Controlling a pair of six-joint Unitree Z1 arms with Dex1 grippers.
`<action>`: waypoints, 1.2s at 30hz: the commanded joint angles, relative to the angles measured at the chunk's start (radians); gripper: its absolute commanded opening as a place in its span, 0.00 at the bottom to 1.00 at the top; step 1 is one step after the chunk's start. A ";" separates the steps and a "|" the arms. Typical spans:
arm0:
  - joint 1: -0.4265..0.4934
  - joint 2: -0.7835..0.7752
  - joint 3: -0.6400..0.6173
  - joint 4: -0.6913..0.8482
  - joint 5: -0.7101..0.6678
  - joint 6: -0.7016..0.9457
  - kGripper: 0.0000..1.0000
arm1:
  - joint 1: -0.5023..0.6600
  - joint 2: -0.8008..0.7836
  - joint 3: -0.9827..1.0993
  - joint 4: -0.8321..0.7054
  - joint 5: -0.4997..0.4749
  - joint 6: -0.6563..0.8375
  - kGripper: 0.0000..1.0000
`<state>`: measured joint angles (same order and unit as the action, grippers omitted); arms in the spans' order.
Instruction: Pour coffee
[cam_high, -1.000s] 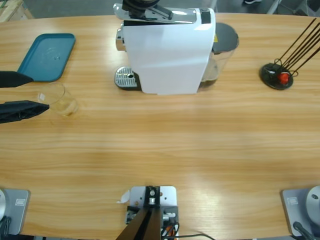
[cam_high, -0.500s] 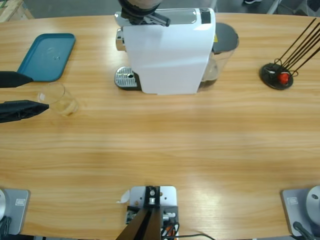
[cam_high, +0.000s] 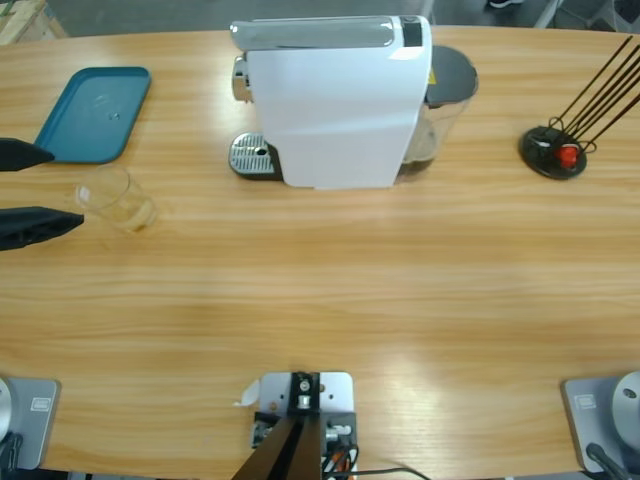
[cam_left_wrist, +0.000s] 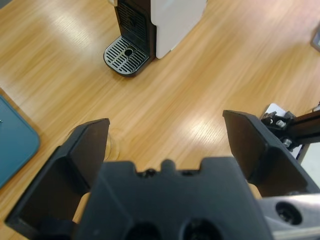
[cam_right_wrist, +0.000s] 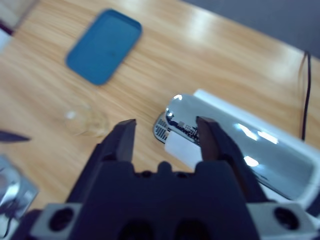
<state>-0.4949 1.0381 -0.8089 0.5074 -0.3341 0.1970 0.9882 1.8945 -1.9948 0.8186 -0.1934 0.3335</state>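
Observation:
A clear glass cup stands on the table left of the white coffee machine. My left gripper comes in from the left edge. It is open, with its fingertips just short of the cup. In the left wrist view the left gripper is spread wide and the cup's rim peeks past one jaw. My right gripper is open and hovers above the machine's chrome top, holding nothing. It is outside the high view. The coffee is out of view.
A teal tray lies at the back left. The machine's drip grate faces left, and its dark-lidded water tank sits on its right side. A black stand with thin rods sits at the far right.
The gripper that was on the machine's top lever has lifted out of the high view, and the lever now lies flat. My left gripper has drawn back leftward from the cup.

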 joint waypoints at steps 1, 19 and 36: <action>0.009 -0.070 -0.021 0.160 -0.040 0.030 1.00 | -0.134 -0.263 0.254 0.014 0.110 -0.062 1.00; 0.200 0.084 0.221 -0.156 0.191 0.129 0.98 | -0.187 -0.717 1.227 -0.410 0.384 -0.351 0.98; 0.196 0.289 0.230 -0.235 0.144 0.096 0.99 | -0.238 -0.590 1.281 -0.598 0.436 -0.349 0.98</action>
<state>-0.3020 1.2264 -0.6127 0.3196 -0.1598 0.3015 0.7739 1.2375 -0.7436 0.2574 0.2108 -0.0051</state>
